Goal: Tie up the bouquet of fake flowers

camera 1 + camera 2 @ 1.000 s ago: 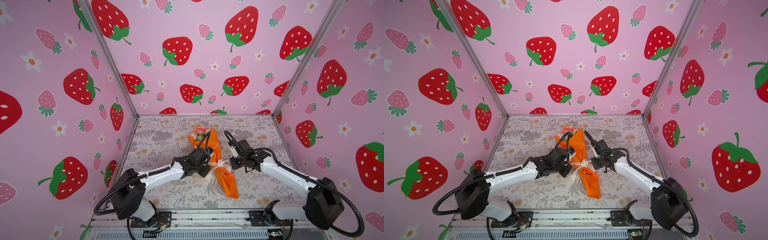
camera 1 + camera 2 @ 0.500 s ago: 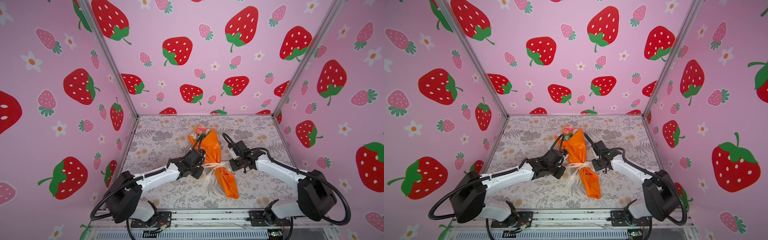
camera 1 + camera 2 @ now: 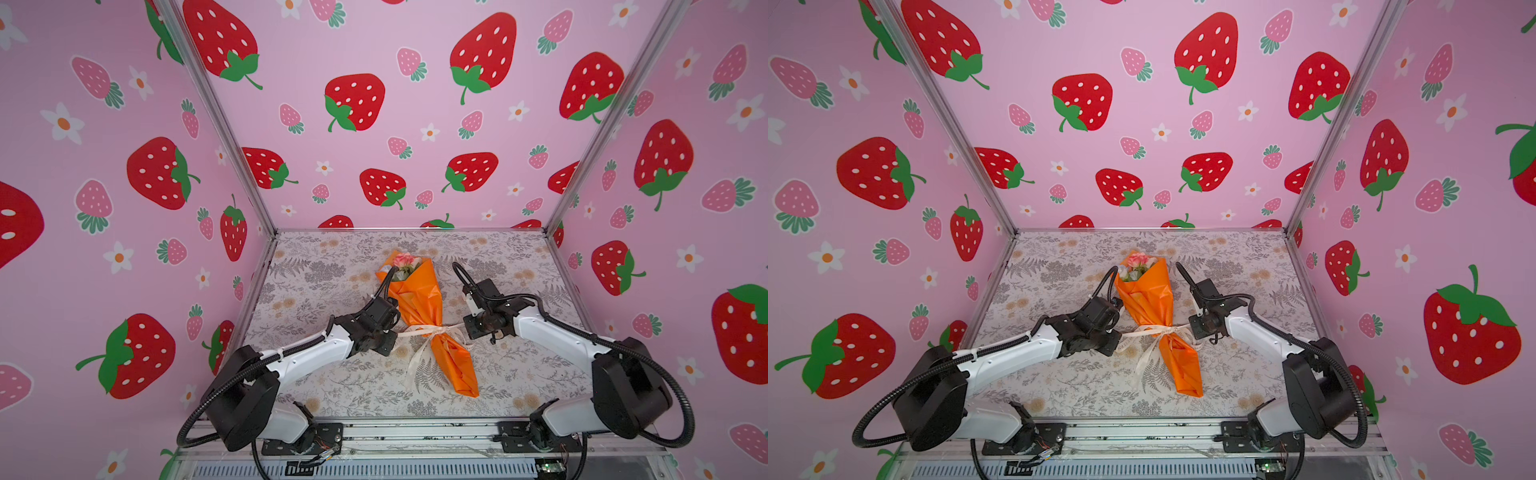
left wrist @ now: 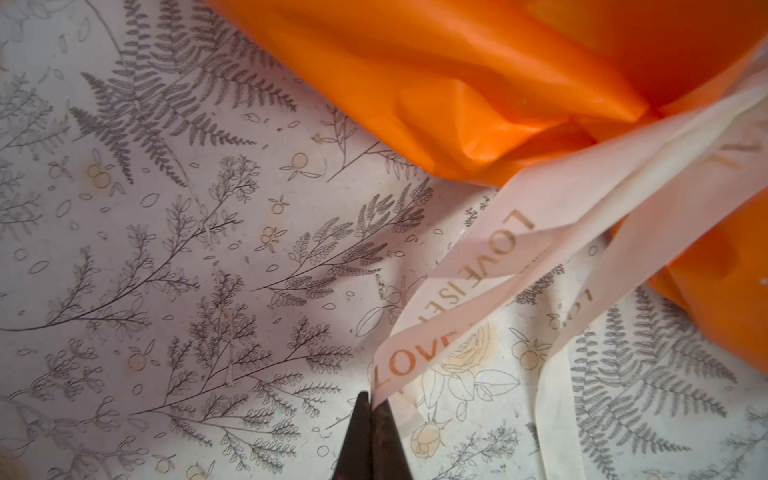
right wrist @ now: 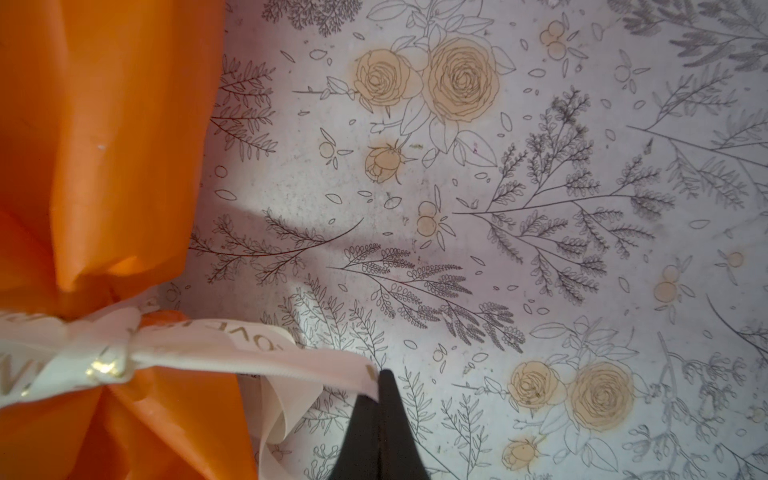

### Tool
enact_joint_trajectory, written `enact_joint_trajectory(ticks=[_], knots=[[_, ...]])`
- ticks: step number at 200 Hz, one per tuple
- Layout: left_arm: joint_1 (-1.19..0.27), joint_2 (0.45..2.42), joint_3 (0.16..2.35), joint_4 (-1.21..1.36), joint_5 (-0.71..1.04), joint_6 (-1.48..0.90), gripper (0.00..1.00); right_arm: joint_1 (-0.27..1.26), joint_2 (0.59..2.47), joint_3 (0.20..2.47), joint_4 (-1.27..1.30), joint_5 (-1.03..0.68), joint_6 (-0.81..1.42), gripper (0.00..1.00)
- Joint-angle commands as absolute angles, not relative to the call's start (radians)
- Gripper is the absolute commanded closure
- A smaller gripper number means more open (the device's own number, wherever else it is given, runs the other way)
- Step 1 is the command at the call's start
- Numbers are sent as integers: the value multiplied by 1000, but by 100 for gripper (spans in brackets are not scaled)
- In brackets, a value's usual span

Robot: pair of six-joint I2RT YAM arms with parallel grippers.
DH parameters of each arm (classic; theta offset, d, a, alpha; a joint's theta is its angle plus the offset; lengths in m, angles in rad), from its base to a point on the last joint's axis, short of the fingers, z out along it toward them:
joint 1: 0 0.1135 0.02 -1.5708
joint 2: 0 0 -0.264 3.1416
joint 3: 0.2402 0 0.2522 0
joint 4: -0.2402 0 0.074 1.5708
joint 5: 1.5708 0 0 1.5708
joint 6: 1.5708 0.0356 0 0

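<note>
The bouquet of fake flowers lies on the floral table cover, its pink heads [image 3: 405, 262] [image 3: 1138, 262] pointing toward the back wall. Orange wrapping paper [image 3: 417, 301] [image 4: 478, 83] [image 5: 95, 145] covers the stems. A cream printed ribbon [image 3: 424, 331] [image 3: 1158, 331] [image 4: 478, 266] [image 5: 257, 347] is knotted round the narrow waist of the wrap. My left gripper [image 3: 395, 334] [image 4: 371, 401] is shut on the ribbon end left of the wrap. My right gripper [image 3: 465, 327] [image 5: 380, 384] is shut on the end to its right. Both ends run straight out from the knot [image 5: 104, 365].
A loose ribbon tail [image 3: 415, 361] trails toward the front beside the wrap's lower end [image 3: 461, 378]. Pink strawberry walls [image 3: 415, 124] close in three sides on metal posts. A metal rail [image 3: 415, 432] with both arm bases runs along the front edge.
Both grippers have drawn apart, away from the wrap, each with a ribbon end in it. The ribbon now runs straighter across the waist.
</note>
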State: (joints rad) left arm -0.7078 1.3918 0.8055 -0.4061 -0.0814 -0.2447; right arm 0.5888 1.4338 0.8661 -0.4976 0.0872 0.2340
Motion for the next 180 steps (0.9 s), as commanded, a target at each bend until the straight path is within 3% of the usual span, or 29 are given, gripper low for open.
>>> enact_joint_trajectory(ticks=[1, 89, 180], knots=[[-661, 1349, 774, -448, -96, -276, 100, 577, 1393, 850, -506, 68, 225, 100], [-543, 1287, 739, -472, -131, -360, 100, 542, 1378, 876, -560, 186, 280, 100], [-415, 1321, 754, -469, -101, -388, 100, 449, 1313, 866, -575, 197, 329, 100]])
